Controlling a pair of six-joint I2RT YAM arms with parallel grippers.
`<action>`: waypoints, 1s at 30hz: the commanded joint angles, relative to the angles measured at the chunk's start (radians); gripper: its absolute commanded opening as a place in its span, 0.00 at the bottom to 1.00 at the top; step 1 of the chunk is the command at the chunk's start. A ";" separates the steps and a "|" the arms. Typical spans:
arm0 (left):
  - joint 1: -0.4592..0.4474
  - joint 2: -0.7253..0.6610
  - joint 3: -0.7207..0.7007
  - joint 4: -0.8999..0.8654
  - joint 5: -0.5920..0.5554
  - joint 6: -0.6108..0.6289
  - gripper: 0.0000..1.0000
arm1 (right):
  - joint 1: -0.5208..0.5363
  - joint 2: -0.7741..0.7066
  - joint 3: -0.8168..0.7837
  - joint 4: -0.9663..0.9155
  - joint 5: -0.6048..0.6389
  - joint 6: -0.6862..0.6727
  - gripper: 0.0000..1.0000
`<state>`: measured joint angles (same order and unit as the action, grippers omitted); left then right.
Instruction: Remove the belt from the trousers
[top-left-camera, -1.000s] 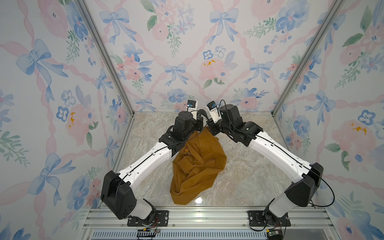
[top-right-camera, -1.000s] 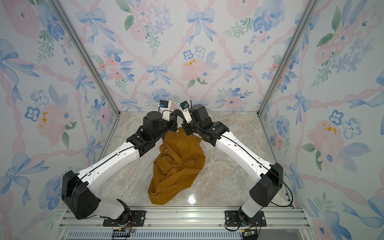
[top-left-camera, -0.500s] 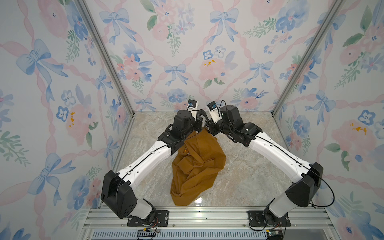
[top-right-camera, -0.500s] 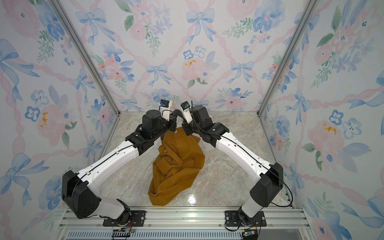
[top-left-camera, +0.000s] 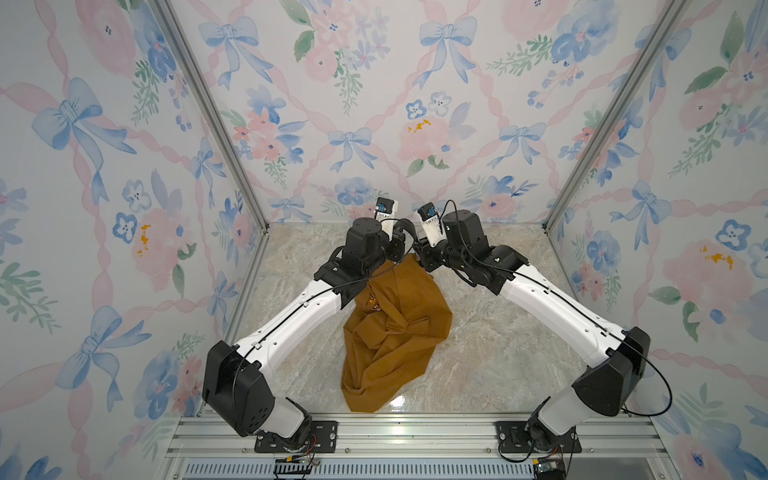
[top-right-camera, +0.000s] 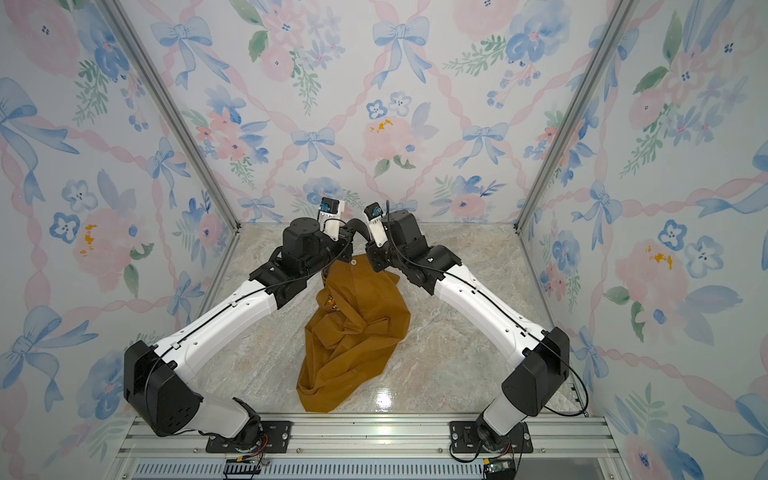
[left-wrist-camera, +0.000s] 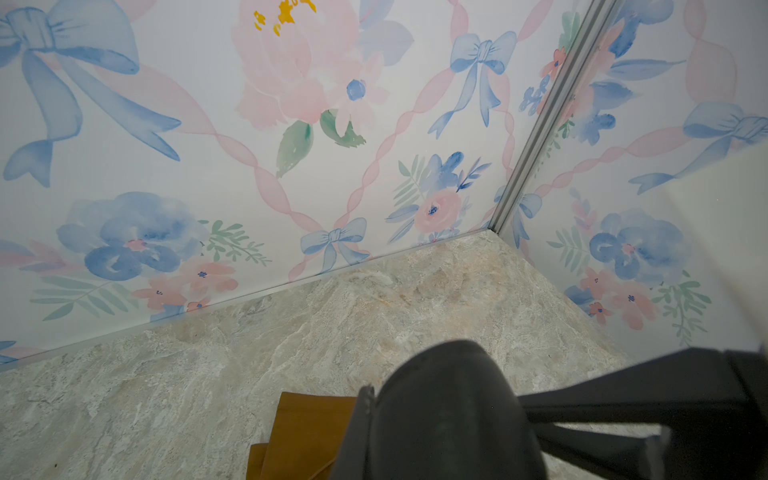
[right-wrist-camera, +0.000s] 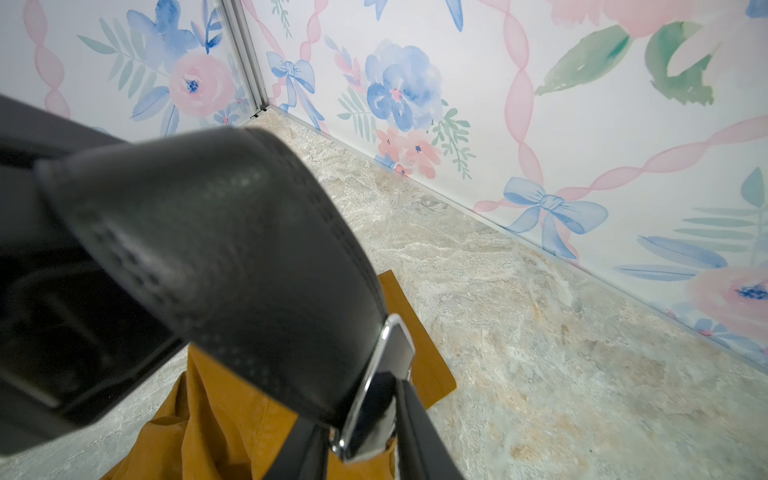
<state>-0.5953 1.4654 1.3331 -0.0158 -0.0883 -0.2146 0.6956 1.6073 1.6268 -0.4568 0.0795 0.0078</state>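
While the belt arched between both arms, its buckle was up at the right gripper: removal unfinished. Left gripper clamped shut; right gripper state indeterminate.

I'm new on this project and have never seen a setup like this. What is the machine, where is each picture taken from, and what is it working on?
Two white robot arms stand in a booth with flowered walls and a marble-look floor. Two pictures look down from overhead, side by side; the two others come from a camera on each arm's wrist. On the floor lie mustard trousers, their top end lifted between the arms. The wrist views show a black belt with a silver buckle, close to the cameras. The left fingers are shut, apparently on belt or waistband; which, I cannot tell. Whether the right fingers grip anything is hidden.
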 joint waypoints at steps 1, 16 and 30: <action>0.004 -0.003 0.018 0.066 0.016 -0.032 0.00 | 0.010 0.000 0.037 -0.026 0.019 -0.006 0.23; 0.006 -0.014 0.065 0.069 0.109 -0.001 0.00 | -0.016 0.016 -0.014 0.009 -0.005 0.033 0.00; 0.051 -0.066 0.168 0.125 0.371 -0.073 0.00 | -0.078 0.031 -0.187 0.081 -0.049 0.123 0.42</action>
<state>-0.5365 1.4876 1.4239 -0.0952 0.1852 -0.2409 0.6525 1.6001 1.4857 -0.2710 -0.0151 0.0959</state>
